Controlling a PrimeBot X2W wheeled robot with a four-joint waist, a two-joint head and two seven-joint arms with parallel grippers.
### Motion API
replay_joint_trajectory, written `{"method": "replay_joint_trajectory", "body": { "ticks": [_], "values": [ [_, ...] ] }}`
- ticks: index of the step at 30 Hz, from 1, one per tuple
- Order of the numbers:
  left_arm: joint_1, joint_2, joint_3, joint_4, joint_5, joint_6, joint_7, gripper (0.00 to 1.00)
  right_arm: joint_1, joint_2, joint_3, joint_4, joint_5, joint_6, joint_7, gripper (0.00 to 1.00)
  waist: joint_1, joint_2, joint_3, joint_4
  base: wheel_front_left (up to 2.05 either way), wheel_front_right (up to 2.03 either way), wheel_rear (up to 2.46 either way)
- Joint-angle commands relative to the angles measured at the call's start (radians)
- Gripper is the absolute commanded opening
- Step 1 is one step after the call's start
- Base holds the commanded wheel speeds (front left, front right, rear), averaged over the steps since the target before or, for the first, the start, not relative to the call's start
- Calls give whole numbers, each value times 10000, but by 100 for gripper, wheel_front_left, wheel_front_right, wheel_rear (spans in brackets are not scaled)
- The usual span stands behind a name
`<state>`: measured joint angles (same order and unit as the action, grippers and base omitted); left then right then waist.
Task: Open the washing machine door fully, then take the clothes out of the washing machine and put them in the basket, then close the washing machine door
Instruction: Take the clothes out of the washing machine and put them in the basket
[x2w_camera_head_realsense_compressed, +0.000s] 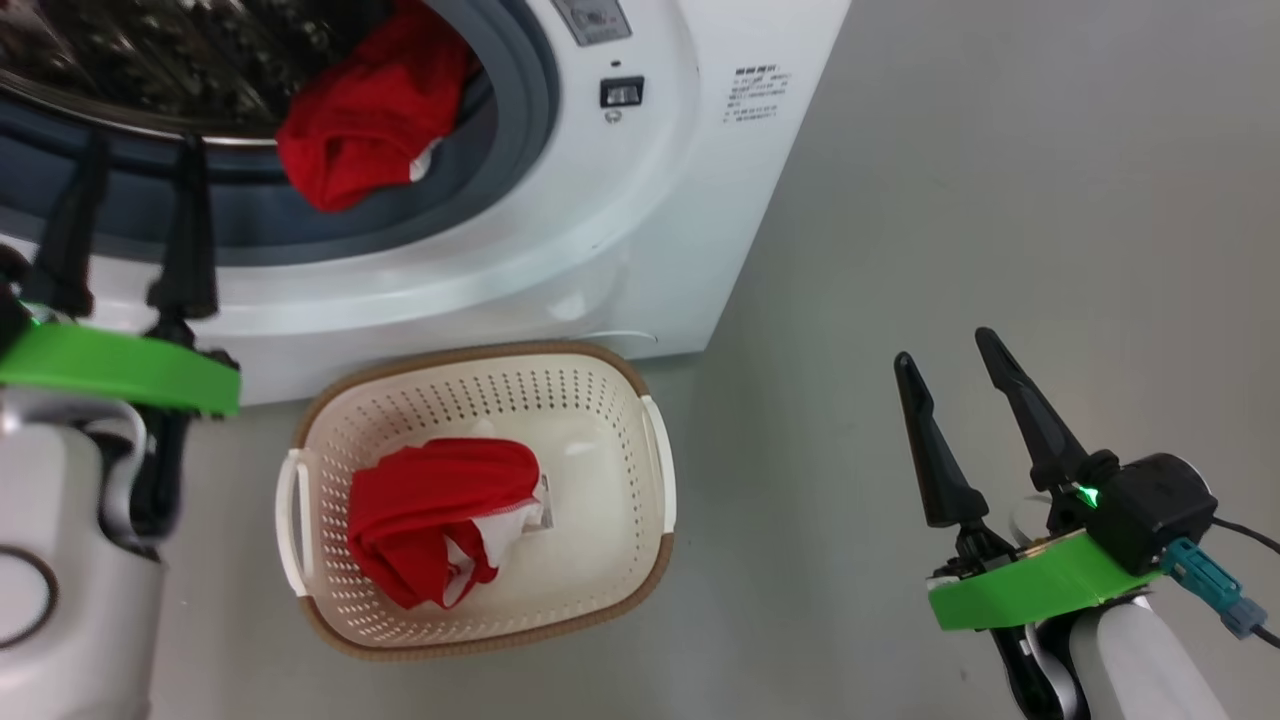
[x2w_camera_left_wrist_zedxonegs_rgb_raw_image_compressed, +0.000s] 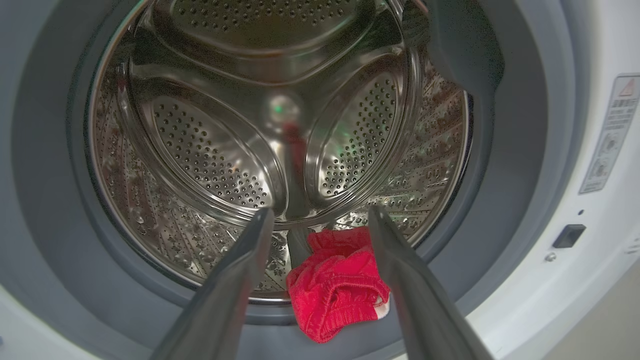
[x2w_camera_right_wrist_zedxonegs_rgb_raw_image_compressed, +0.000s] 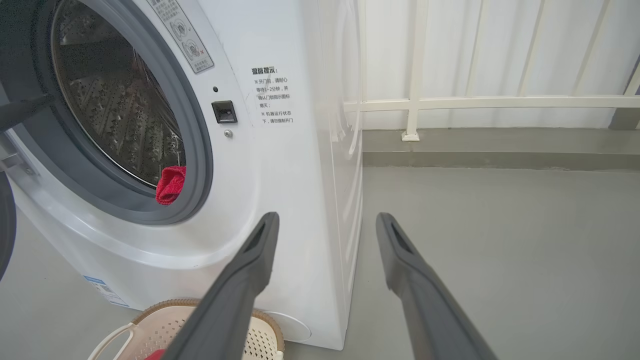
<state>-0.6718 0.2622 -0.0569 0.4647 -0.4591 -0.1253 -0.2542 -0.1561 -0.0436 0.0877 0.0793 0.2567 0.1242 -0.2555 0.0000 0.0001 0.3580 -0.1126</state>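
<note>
Front-loading washing machine (x2w_camera_head_realsense_compressed: 640, 200) with its drum mouth uncovered, seen from the head and both wrists. One of the clothes, a red garment (x2w_camera_head_realsense_compressed: 365, 120) with a white patch, lies at the lower right edge of the perforated steel drum (x2w_camera_left_wrist_zedxonegs_rgb_raw_image_compressed: 210, 155) and drapes outward over the grey rubber ring (x2w_camera_head_realsense_compressed: 520, 130). A second red-and-white garment (x2w_camera_head_realsense_compressed: 430, 515) lies bunched in the left half of the basket (x2w_camera_head_realsense_compressed: 480, 362), against its bottom. The basket stands on the grey floor (x2w_camera_head_realsense_compressed: 1000, 200) just in front of the machine's lower front panel; whether the brown rim touches the panel cannot be told. The left gripper (x2w_camera_head_realsense_compressed: 140, 150) is raised before the lower edge of the rubber ring, left of the draped garment, its two fingers (x2w_camera_left_wrist_zedxonegs_rgb_raw_image_compressed: 235, 280) spread and holding nothing; in the left wrist view the garment shows between and beyond the fingertips, apart from both. The right gripper (x2w_camera_head_realsense_compressed: 945, 350) hangs over the floor to the right of the machine, well apart from the basket, its fingers (x2w_camera_right_wrist_zedxonegs_rgb_raw_image_compressed: 425, 300) likewise spread and empty. A black latch socket (x2w_camera_head_realsense_compressed: 621, 92) sits on the front panel right of the ring, and a white railing (x2w_camera_right_wrist_zedxonegs_rgb_raw_image_compressed: 450, 102) runs behind the machine
</note>
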Motion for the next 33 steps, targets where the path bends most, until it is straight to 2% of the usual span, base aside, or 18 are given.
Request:
{"method": "replay_joint_trajectory", "body": {
  "ticks": [1,7,15,18,25,30,33],
  "values": [
    [-419,536,252,-23,-73,-53,-64,100,-216,-66,316,-280,192,65,-63,100,0,-1,557,-254,0,0,0],
    [-1859,1016,-218,1149,-328,-53,-70,100,-490,-66,461,-346,398,65,-63,100,0,-1,1136,-588,0,0,0],
    [-3472,1166,-1252,2287,-1415,-53,270,100,-786,-66,783,-355,655,65,-63,100,0,-1,1660,-791,0,0,0],
    [-3918,1305,-1750,2630,-2103,-53,877,100,-843,-66,849,-348,815,65,-63,100,0,-1,1761,-856,0,0,0],
    [-4680,1738,-2700,3209,-3700,-53,3072,100,-883,-66,893,-300,1072,65,-63,100,0,-1,1876,-966,0,0,0],
    [-5102,2037,-3320,3631,-4040,-53,4217,100,-873,-66,801,-504,1171,65,-63,100,0,-1,1930,-1014,0,0,0],
    [-5228,2077,-3525,3744,-4175,-53,4522,100,-847,-66,800,-583,1177,65,-63,100,0,-1,1946,-1056,0,0,0]
  ]
}}
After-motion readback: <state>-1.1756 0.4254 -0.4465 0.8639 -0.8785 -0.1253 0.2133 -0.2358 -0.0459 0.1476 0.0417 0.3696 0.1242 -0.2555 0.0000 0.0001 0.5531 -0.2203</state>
